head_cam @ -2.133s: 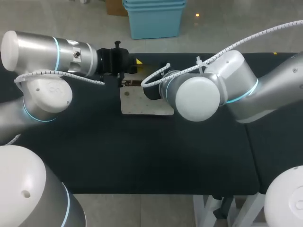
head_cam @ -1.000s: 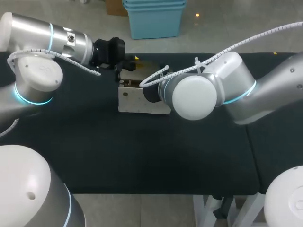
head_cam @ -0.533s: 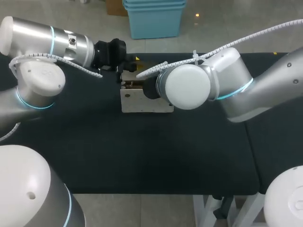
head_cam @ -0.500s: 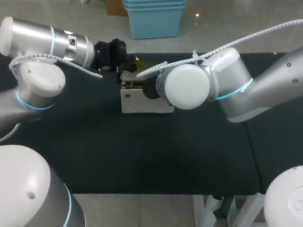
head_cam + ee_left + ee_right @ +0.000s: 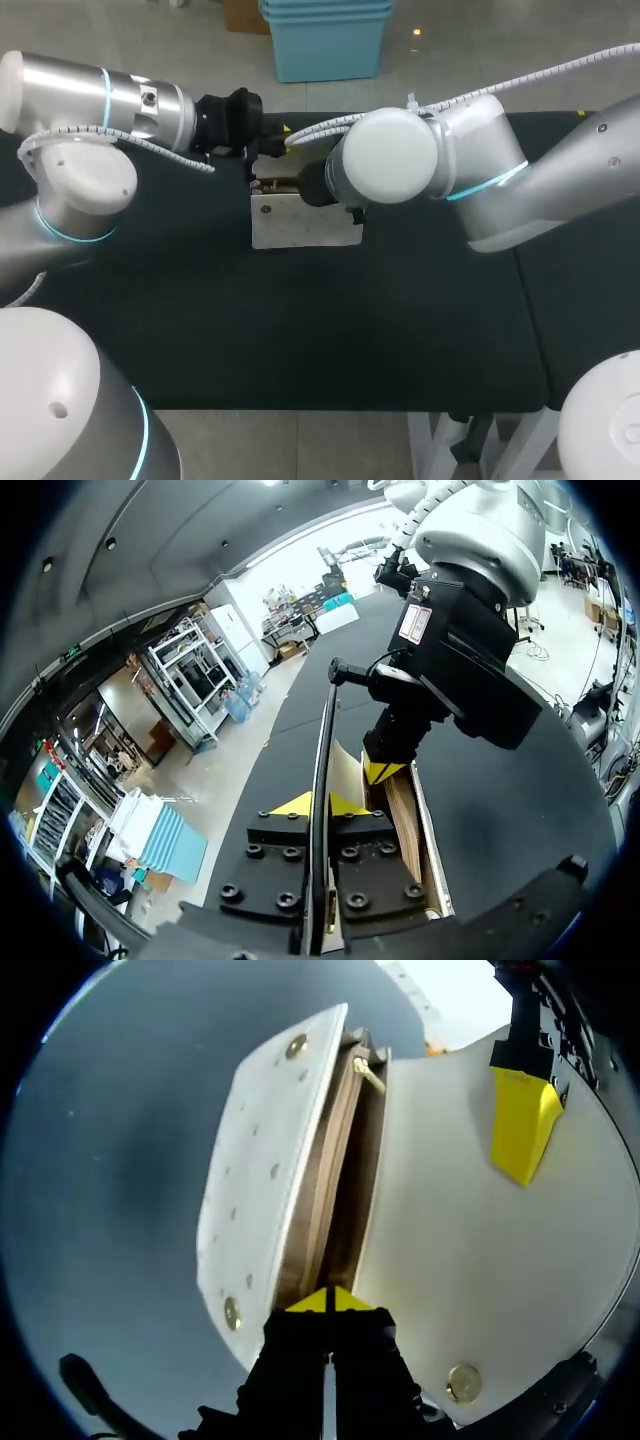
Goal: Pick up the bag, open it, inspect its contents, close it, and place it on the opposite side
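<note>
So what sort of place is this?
Probably a robot lab test bench: a black table, a left arm and right arm reaching over it, and a single white bag between them.

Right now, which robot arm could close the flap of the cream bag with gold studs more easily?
Left. The left gripper pinches the raised flap of the cream studded bag, so it probably only has to lower it. The right gripper just sits at the bag's mouth.

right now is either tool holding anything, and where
The left tool pinches the bag by the edge of its flap. The right tool is shut at its mouth; hold cannot be told.
</note>
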Motion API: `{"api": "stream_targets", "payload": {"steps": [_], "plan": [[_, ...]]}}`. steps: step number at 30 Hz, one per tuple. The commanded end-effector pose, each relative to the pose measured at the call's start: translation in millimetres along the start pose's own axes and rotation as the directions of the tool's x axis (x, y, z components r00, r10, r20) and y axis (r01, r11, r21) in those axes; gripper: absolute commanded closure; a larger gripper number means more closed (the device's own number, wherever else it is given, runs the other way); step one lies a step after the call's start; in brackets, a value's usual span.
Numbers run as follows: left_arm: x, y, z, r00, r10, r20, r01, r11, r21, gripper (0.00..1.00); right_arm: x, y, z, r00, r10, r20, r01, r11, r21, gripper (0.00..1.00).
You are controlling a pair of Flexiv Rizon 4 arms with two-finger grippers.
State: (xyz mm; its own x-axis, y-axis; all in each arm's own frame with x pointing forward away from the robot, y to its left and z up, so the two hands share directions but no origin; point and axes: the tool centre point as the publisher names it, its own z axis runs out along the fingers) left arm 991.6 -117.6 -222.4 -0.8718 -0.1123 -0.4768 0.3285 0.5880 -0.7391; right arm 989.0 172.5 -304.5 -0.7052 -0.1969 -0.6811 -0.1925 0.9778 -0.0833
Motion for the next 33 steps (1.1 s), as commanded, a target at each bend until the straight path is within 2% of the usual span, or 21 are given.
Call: {"api": "stream_targets", "payload": {"steps": [1, 9, 27, 33], "plan": [[3.6, -5.5, -1.4, 1.0, 0.0, 0.011, -0.001, 1.0, 0.011, 1.0, -3.0, 5.2, 10.5, 1.0, 0.014, -0.018, -0.014, 1.0, 0.005, 1.0], [7.2, -4.2, -0.7, 1.0, -0.002, 0.019, 0.001, 1.0, 0.018, 1.0, -5.5, 14.5, 11.1, 0.999, 0.05, -0.014, -0.05, 0.999, -0.009, 1.0], [5.9, 7.9, -0.2, 0.998, 0.036, 0.054, -0.038, 0.999, 0.035, 1.0, 23.5, 18.6, -2.5, 0.996, 0.084, -0.027, -0.085, 0.996, -0.001, 1.0], [5.9, 8.8, -0.1, 0.997, 0.05, 0.059, -0.053, 0.997, 0.047, 1.0, 29.0, 20.7, 4.8, 0.993, 0.1, -0.066, -0.1, 0.995, -0.007, 1.0]]}}
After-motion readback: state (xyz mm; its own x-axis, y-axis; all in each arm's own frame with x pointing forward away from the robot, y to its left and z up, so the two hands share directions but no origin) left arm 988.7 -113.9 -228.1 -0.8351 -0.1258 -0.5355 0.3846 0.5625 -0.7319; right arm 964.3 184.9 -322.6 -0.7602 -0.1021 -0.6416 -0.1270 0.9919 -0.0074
